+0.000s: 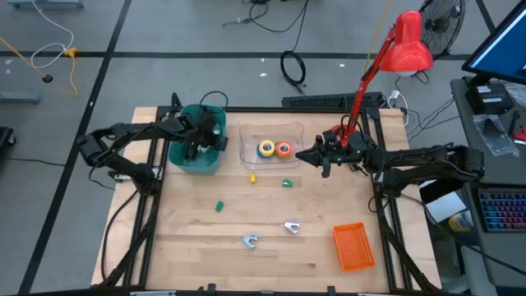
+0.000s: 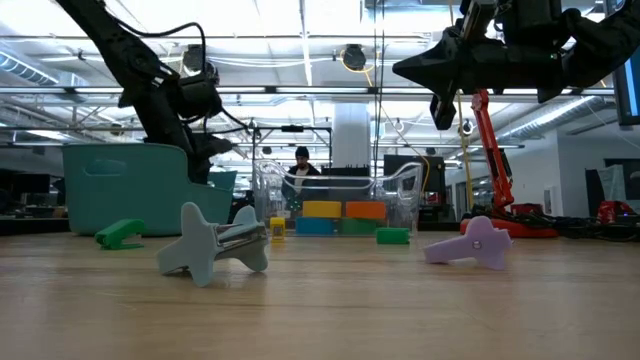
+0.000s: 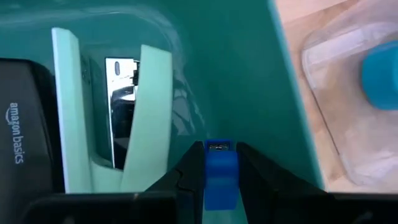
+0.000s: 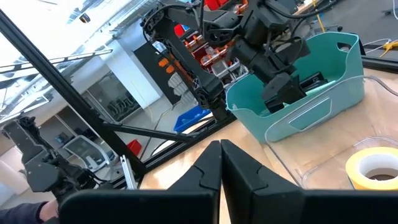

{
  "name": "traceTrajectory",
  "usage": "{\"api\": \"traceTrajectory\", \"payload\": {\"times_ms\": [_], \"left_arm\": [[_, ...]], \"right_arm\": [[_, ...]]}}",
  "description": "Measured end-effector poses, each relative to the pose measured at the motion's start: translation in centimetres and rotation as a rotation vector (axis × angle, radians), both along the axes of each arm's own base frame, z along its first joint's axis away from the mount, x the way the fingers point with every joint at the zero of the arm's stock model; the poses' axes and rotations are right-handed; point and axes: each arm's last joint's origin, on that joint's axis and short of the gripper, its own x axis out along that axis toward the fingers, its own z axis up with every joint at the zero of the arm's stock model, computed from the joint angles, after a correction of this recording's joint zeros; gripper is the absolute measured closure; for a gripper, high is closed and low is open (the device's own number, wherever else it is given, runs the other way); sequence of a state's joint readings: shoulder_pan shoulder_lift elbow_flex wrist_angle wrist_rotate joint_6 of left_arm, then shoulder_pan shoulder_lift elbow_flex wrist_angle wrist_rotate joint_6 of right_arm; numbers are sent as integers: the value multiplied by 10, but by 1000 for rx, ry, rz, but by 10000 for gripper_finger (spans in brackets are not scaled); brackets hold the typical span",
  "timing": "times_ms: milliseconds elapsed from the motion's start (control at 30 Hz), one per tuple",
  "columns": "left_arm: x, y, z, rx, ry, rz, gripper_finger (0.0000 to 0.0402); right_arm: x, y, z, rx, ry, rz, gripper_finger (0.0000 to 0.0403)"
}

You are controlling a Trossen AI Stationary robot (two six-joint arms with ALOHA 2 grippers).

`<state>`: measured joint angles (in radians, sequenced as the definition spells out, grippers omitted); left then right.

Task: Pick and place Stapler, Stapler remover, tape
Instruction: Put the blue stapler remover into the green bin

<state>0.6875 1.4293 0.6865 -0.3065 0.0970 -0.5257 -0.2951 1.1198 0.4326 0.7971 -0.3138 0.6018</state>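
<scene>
My left gripper (image 1: 197,145) reaches down into the teal bin (image 1: 187,161) and is shut on a small blue stapler (image 3: 221,177). A mint stapler (image 3: 112,112) and a black stapler (image 3: 25,124) lie in the bin beside it. My right gripper (image 1: 302,156) hovers shut above the table, just right of the clear tray (image 1: 246,136), touching nothing. The yellow tape (image 1: 265,148) and orange tape (image 1: 283,149) sit in the tray, and the blue tape (image 3: 380,74) too. A green thing (image 1: 287,182) lies on the table before the tray. Two stapler removers (image 1: 250,240) (image 1: 292,227) rest on the near table. My left gripper pinches the small blue stapler (image 3: 221,163) between its two fingers, which come from above into the bin. The stapler's metal-tipped end (image 3: 219,147) shows just past the fingertips. Whether the stapler rests on the bin floor I cannot tell.
A small green stapler (image 1: 219,205) and a small yellow thing (image 1: 253,177) lie on the table in front of the bin and tray. An orange basket (image 1: 353,247) sits at the near right. A red desk lamp (image 1: 407,45) stands at the far right corner.
</scene>
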Motion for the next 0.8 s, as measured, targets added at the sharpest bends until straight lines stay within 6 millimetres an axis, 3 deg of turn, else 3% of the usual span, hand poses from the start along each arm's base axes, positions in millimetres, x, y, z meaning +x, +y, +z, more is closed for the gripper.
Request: {"api": "traceTrajectory", "payload": {"times_ms": [100, 800], "left_arm": [[0, 3, -1, 9, -2, -17, 325], [1, 4, 0, 56, 11, -54, 174]], "right_arm": [[0, 0, 0, 7, 0, 0, 403], [0, 0, 0, 15, 0, -3, 403]]}}
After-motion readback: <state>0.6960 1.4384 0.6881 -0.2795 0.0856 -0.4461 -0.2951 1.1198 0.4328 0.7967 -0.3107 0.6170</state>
